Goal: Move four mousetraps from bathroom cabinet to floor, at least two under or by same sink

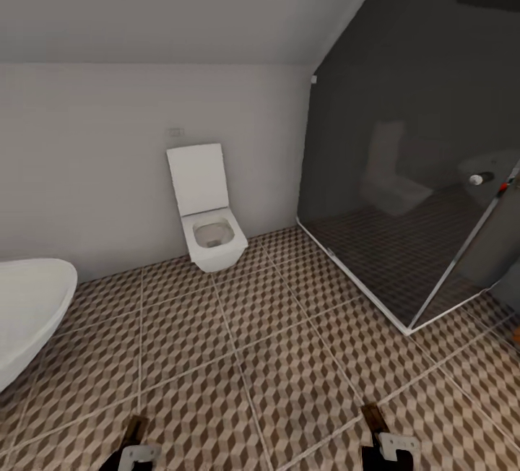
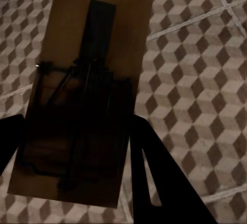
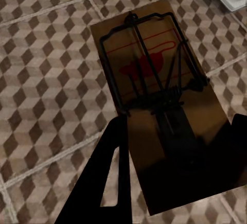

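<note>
Bathroom floor (image 1: 238,355), cube-pattern tiles, spreads across the head view; no trap seen lying on it from the head camera. Glass shower enclosure (image 1: 419,196) at right, bathtub (image 1: 29,312) edge at left, wall-hung toilet (image 1: 209,229) ahead with seat up, bowl empty as far as it shows. Neither cabinet nor sink in sight here.

Progress, as judged: two of four mousetraps out of the cabinet and in transit, none set down yet; the other two unaccounted for.

Left gripper (image 2: 77,172): fingers (image 2: 154,172) closed on the sides of a mousetrap (image 2: 87,80), board held above the tiles, wire bar dark.

Right gripper (image 3: 175,172): fingers (image 3: 110,177) clamped on a second mousetrap (image 3: 154,80), red mark visible under the wire, also above the floor.

Remaining: reach the sink, lay both down beside or under it.
</note>
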Tool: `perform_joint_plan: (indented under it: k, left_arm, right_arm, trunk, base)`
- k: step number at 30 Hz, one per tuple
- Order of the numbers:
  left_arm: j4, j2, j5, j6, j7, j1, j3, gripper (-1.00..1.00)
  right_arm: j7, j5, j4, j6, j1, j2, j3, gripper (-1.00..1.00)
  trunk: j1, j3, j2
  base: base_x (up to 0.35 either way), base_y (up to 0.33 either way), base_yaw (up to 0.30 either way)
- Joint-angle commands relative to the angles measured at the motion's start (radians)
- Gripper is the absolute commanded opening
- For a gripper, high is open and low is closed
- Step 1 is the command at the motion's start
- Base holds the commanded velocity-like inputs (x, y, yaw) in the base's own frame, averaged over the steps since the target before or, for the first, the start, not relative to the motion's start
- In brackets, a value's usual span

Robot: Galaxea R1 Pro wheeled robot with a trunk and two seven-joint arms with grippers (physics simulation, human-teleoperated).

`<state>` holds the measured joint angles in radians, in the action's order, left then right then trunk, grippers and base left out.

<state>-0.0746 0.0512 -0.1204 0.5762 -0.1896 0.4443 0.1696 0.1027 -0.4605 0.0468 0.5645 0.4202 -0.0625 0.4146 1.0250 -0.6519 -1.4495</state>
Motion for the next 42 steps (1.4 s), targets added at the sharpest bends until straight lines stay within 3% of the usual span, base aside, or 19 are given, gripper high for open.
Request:
perform_joint_plan:
  k: [1,42]
  left_arm:
    - [-0.004,-0.001,-0.008,0.005,0.001,0.002,0.009,-1.0]
    - [-0.004,-0.001,-0.008,0.005,0.0,0.002,0.009,-1.0]
  right_arm:
    - [0.008,-0.004,0.001,0.002,0.0,0.0,0.009,-1.0]
    - [0.008,-0.004,0.001,0.002,0.0,0.0,0.009,-1.0]
  trunk:
    - [0.0,-0.001,0.0]
    - [0.0,-0.016,0.0]
  base:
    - [0.0,0.237,0.262]
    - [-0.076,0.233,0.262]
